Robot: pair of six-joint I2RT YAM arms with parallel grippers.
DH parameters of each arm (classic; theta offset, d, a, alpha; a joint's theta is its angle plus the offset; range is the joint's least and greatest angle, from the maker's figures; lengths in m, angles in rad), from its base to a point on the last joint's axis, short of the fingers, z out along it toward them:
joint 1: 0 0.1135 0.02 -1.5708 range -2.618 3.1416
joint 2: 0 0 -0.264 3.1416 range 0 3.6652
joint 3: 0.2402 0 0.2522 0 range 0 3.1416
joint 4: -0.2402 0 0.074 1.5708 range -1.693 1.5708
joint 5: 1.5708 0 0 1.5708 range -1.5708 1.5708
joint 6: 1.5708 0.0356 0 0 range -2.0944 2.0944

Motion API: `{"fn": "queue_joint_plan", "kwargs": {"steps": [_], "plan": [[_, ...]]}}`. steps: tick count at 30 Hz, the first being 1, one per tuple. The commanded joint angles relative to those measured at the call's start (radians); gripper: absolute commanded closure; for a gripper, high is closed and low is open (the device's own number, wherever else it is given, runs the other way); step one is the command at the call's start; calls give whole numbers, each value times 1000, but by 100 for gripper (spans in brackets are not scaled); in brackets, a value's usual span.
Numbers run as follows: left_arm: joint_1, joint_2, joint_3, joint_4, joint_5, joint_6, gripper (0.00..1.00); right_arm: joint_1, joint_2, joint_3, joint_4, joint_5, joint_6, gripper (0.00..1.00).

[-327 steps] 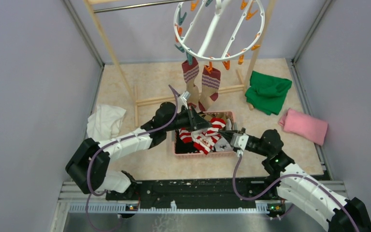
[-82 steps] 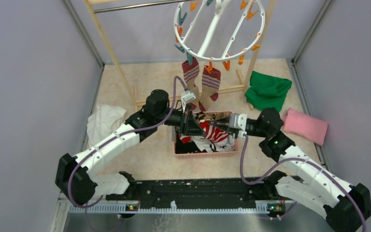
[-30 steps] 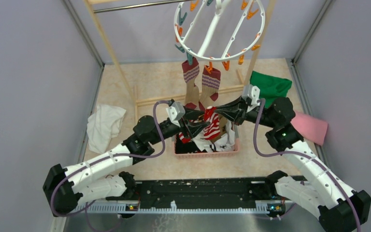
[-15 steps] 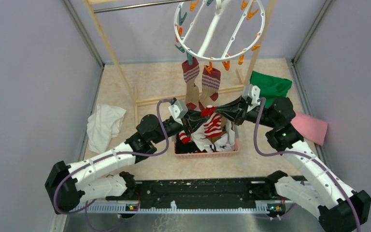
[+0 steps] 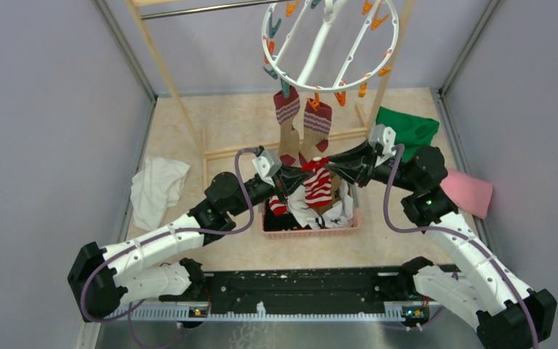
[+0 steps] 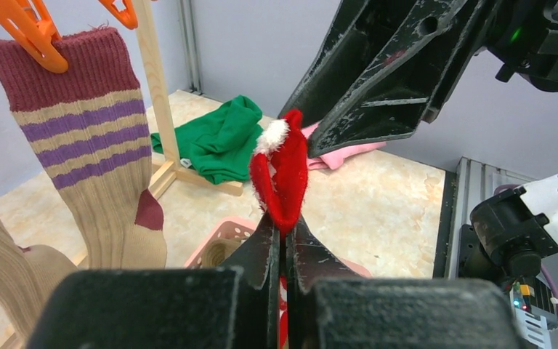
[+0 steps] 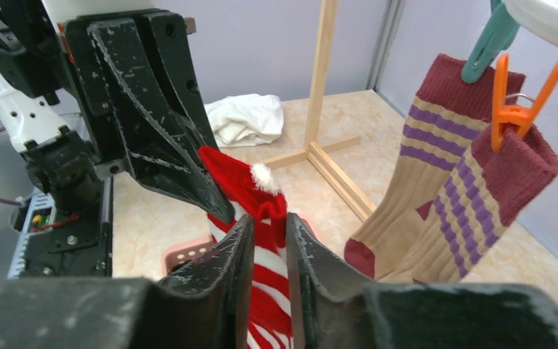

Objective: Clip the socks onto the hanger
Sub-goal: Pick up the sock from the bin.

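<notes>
A red-and-white striped sock (image 5: 319,183) hangs above the pink basket (image 5: 309,231), held at its red cuff by my left gripper. My left gripper (image 5: 296,174) is shut on the cuff (image 6: 282,171), its jaws pressed together (image 6: 285,227). My right gripper (image 5: 338,171) is opening at the same sock (image 7: 261,200) on the other side (image 7: 269,222). The white ring hanger (image 5: 320,86) with orange and teal pegs hangs above and behind. Two tan and maroon striped socks (image 5: 288,120) (image 5: 316,129) are clipped to it; they also show in the right wrist view (image 7: 436,163).
A wooden rack frame (image 5: 166,73) carries the hanger; its foot bar (image 5: 247,149) lies behind the basket. A white cloth (image 5: 158,182) lies left, a green cloth (image 5: 404,135) and a pink cloth (image 5: 469,190) right. More socks lie in the basket.
The right gripper lifted the striped sock out of the basket. The left gripper, open a second ago, has risen to the cuff and shut on it. The right arm shifted slightly right.
</notes>
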Motion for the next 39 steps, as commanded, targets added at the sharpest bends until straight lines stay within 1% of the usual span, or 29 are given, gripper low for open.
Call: {"fn": "queue_joint_plan", "kwargs": {"steps": [1, 3, 5, 8, 9, 12, 15, 20, 24, 27, 28, 30, 32, 33, 34, 36, 39], "plan": [[-4, -25, 37, -11, 7, 19, 100, -37, -27, -17, 68, -18, 39, 70], [-4, -27, 37, -31, 9, 24, 100, -55, -29, -18, 68, -27, 37, 61], [-4, -30, 36, -37, 9, 25, 100, -72, -29, -19, 69, -47, 37, 55], [-3, -32, 39, -41, 10, 21, 100, -82, -30, -20, 63, -82, 18, 49], [-2, -30, 42, -41, 11, 18, 100, -83, -28, -22, 62, -96, 10, 44], [0, -21, 48, -34, 26, 6, 100, -83, -11, -24, 60, -173, -15, 39], [0, -10, 58, -25, 53, -3, 100, -83, 17, -30, 76, -219, -19, 38], [2, -2, 64, -9, 77, -21, 100, -83, 57, -25, 103, -213, -55, 40], [3, 3, 61, 8, 97, -41, 100, -83, 78, -25, 161, -204, -25, 46], [3, 11, 58, 19, 109, -60, 100, -83, 84, -32, 229, -214, 37, 58], [3, 13, 57, 27, 110, -63, 100, -83, 86, -36, 255, -219, 53, 63], [3, 15, 51, 42, 108, -76, 100, -83, 86, -42, 289, -230, 76, 80], [5, 12, 43, 65, 107, -84, 100, -83, 83, -47, 298, -240, 82, 93], [5, 11, 42, 71, 102, -88, 100, -83, 79, -50, 296, -241, 82, 97], [6, 10, 41, 74, 96, -92, 97, -83, 75, -51, 294, -238, 83, 98], [8, 3, 36, 82, 77, -103, 83, -83, 66, -53, 285, -230, 85, 100], [11, -11, 11, 120, 71, -115, 75, -83, 55, -59, 298, -209, 108, 100]]}}
